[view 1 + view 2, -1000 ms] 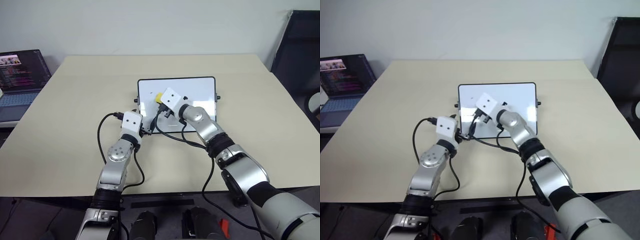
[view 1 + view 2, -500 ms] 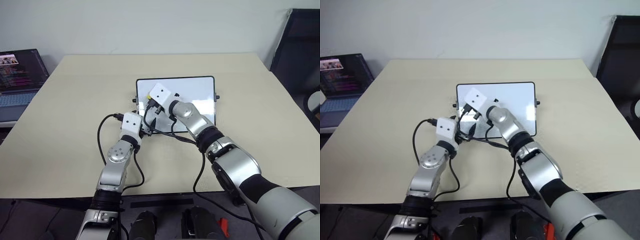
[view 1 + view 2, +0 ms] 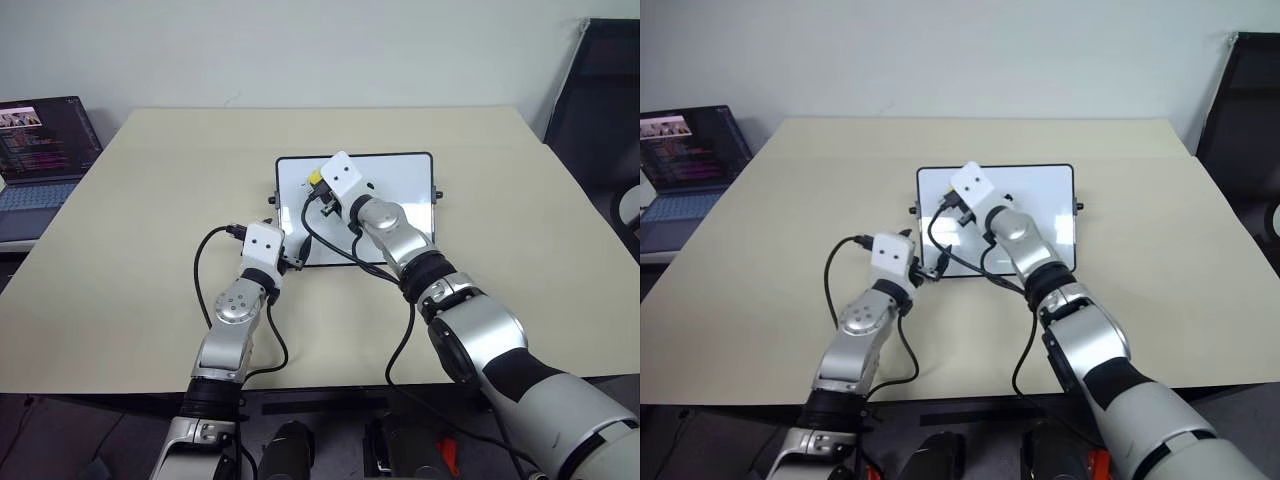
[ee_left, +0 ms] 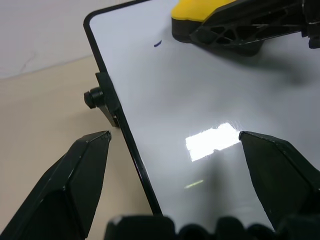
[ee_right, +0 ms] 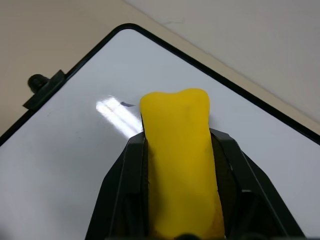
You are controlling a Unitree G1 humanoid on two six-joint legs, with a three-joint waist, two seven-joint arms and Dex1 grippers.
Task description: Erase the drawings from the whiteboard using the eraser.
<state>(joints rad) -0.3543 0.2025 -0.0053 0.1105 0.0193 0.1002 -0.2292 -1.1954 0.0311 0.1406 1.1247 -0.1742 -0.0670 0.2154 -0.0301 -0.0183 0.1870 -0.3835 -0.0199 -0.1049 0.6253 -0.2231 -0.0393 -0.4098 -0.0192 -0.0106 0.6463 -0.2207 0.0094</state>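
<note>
The right gripper (image 5: 175,200) was clamped on the eraser (image 5: 177,150) over the whiteboard (image 3: 400,190) at its far-left corner, near a small mark (image 4: 157,44). The soft, light eraser compressed visibly; mid-body grip suited. The left gripper (image 4: 175,150) stood wide, straddling the board's left edge.

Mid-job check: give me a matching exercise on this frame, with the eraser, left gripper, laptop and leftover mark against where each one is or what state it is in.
1 eraser
2 left gripper
3 laptop
4 small dark mark

A open, straddling the whiteboard's left edge
B clamped in the right gripper
C on the board near its far left corner
D off the table's left side, screen lit

Pairs: 1-B, 2-A, 3-D, 4-C
</note>
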